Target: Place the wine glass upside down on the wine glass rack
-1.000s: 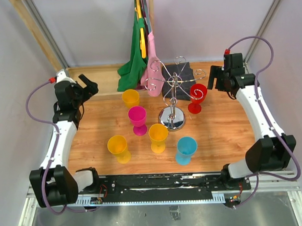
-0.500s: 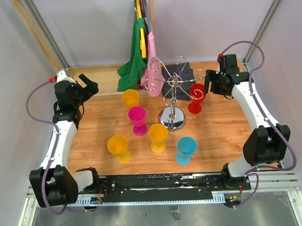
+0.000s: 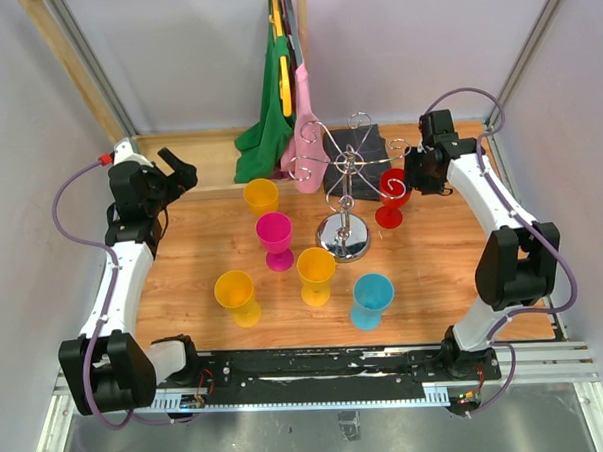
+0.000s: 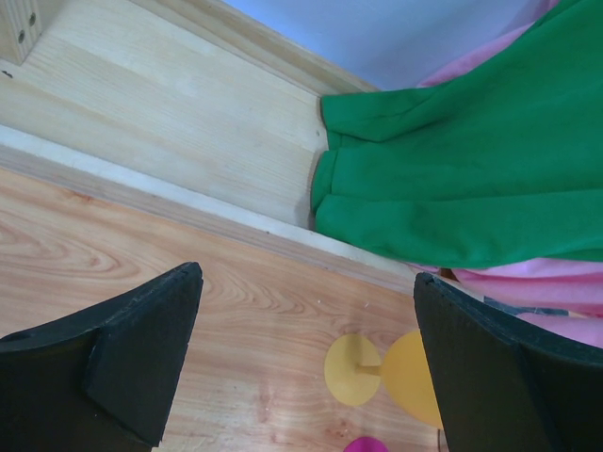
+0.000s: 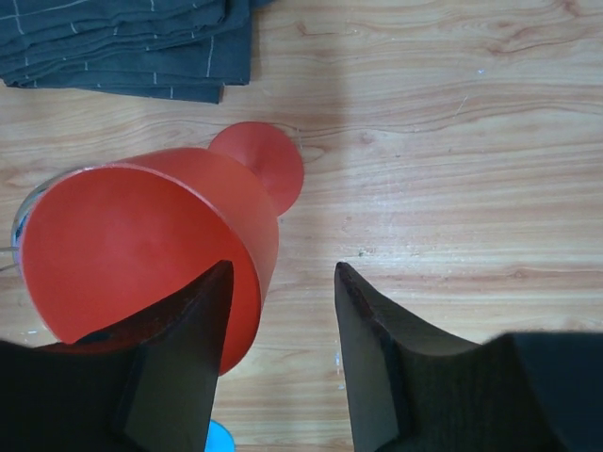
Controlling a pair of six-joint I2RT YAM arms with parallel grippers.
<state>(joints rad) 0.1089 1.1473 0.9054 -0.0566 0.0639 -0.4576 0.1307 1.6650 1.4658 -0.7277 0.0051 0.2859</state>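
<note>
A red wine glass point(image 3: 394, 190) stands upright just right of the chrome wine glass rack point(image 3: 345, 236), under one of its spiral arms. My right gripper point(image 3: 413, 173) is closing at the glass's right side. In the right wrist view the red glass point(image 5: 141, 235) fills the left; one finger point(image 5: 179, 358) lies over its bowl and the other is outside, so the gripper point(image 5: 283, 270) straddles the near rim wall as it closes. My left gripper point(image 3: 183, 174) is open and empty at the back left; it is also open in the left wrist view point(image 4: 306, 279).
Several other upright plastic glasses stand left and in front of the rack: orange point(image 3: 261, 196), magenta point(image 3: 274, 232), orange point(image 3: 315, 270), yellow point(image 3: 234, 289), blue point(image 3: 371, 296). Green point(image 3: 267, 122) and pink point(image 3: 303, 126) cloths hang behind; a dark folded cloth point(image 5: 122, 42) lies behind the red glass.
My right arm has swung left and forward, bringing its gripper up to the red glass. The left arm has not moved.
</note>
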